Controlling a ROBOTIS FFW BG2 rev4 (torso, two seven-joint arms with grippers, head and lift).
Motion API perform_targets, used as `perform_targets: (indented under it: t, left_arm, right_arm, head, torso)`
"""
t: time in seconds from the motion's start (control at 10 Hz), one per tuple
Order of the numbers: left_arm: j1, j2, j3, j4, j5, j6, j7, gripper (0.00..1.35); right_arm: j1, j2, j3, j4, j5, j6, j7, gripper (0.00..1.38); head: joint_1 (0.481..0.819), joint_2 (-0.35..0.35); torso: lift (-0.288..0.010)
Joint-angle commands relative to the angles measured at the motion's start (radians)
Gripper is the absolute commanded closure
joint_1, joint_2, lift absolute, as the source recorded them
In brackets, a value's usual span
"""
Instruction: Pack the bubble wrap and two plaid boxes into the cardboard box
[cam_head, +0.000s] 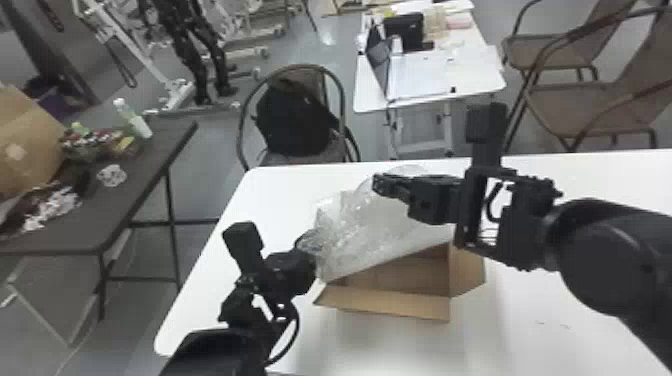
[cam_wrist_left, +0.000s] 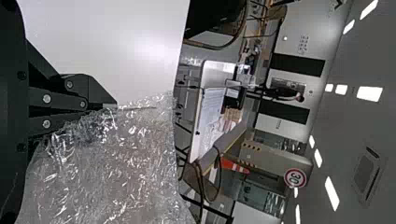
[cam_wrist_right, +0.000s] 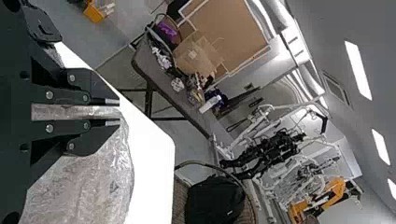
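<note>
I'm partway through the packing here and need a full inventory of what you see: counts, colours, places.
Crumpled plastic bubble wrap: one, clear, over the box
Open cardboard box: one, brown, on the white table
White rectangular table: one, white, in front
Dark side table: one, dark grey, left, bearing clutter
Large cardboard carton: one, brown, on the side table
Fabric backpack: one, black, on a chair
Metal-framed chairs: three, brown, behind the table
Rear table: one, white, farther back
Left hand: one, black, gripping the wrap
Right hand: one, black, gripping the wrap
</note>
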Motion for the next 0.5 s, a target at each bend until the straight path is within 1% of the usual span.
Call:
perform_targets:
  t: [0.0,0.1,0.2,0.3,0.4]
  left_arm:
    - [0.000,0.000,0.000,0.000,0.000,0.001,0.000,1.22]
    - [0.002,0.000,0.000,0.000,0.000,0.001,0.000,1.22]
    - [0.002,-0.003,0.000,0.000,0.000,-0.002,0.001,1.22]
    - [0.002,-0.006,0.000,0.000,0.000,-0.004,0.001,1.22]
    - [0.003,-0.008,0.002,0.000,0.000,-0.008,0.001,1.22]
  right_arm:
    - [0.026,0.007,-0.039,-0.017,-0.018,0.003,-0.004,0.19]
    - [0.053,0.024,-0.106,-0.048,-0.001,0.028,-0.004,0.03]
    - [0.081,0.040,-0.187,-0.096,0.031,0.066,-0.004,0.13]
    - [0.110,0.049,-0.256,-0.145,0.076,0.098,-0.004,0.19]
    - [0.138,0.052,-0.315,-0.191,0.137,0.108,-0.004,0.22]
  head:
    - [0.695,0.350]
    - [0.695,0.350]
    - [0.695,0.350]
    - [0.695,0.350]
    - [0.695,0.350]
  torso:
    - [-0.037]
    - [-0.037]
    - [-0.037]
    - [-0.037]
    - [-0.037]
